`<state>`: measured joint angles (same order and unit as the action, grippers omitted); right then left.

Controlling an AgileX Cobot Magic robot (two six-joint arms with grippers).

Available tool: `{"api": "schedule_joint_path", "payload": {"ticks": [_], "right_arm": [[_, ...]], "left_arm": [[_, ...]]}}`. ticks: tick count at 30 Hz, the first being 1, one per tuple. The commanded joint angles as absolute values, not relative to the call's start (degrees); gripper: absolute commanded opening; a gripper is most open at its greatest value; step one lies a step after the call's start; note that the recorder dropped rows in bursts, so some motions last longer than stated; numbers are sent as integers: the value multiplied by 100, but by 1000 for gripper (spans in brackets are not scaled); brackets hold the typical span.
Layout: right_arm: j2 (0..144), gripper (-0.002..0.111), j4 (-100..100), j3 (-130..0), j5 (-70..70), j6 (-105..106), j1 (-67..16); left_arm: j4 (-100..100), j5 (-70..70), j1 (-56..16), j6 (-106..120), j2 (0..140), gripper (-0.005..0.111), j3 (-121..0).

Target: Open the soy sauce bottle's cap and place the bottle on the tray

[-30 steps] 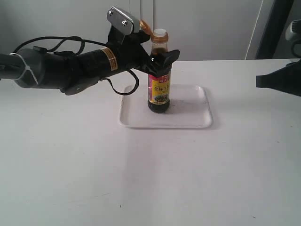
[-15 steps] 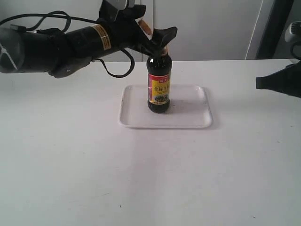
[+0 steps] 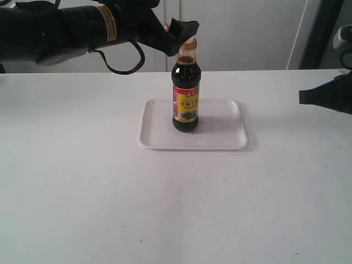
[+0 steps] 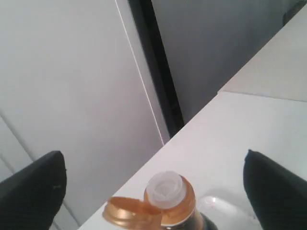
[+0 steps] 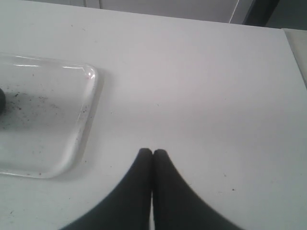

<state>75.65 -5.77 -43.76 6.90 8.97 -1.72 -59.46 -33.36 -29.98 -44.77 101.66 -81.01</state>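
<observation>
The soy sauce bottle point(image 3: 186, 102) stands upright on the white tray point(image 3: 220, 144), left of the tray's centre. Its golden cap point(image 4: 127, 212) is flipped open and hangs from the hinge beside the bare white spout point(image 4: 165, 188). My left gripper point(image 3: 176, 30) hovers open just above and to the left of the bottle's top, touching nothing. In the left wrist view its two fingers stand wide apart on either side of the spout point(image 4: 153, 154). My right gripper point(image 5: 153, 152) is shut and empty over the table, right of the tray point(image 5: 72, 143).
The right arm point(image 3: 324, 94) sits at the right edge of the white table point(image 3: 176, 209). A pale wall and a dark vertical post point(image 3: 322, 33) stand behind the table.
The left gripper has risen from around the bottle's shoulder to above its cap and drawn back to the left. The bottle stays upright on the tray. The right arm has not moved.
</observation>
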Motion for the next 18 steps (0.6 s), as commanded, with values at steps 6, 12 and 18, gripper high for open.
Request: {"api": "schedule_joint_path", "payload": {"ticks": [6,12,18], "right_arm": [[7571,0,-563,-4397,642,927,-181],[7571,0,-563,-4397,644,927,-192],[7571,0,-539,-4397,644,1343,-468]], "left_arm": [[-8344,-2068,-2981,-6656,9347,88,-8047],[-9832,-811,-2981,-8160,9015,28,-7960],[-9860,1535,-2981,-6922,8727,0,-7388]]}}
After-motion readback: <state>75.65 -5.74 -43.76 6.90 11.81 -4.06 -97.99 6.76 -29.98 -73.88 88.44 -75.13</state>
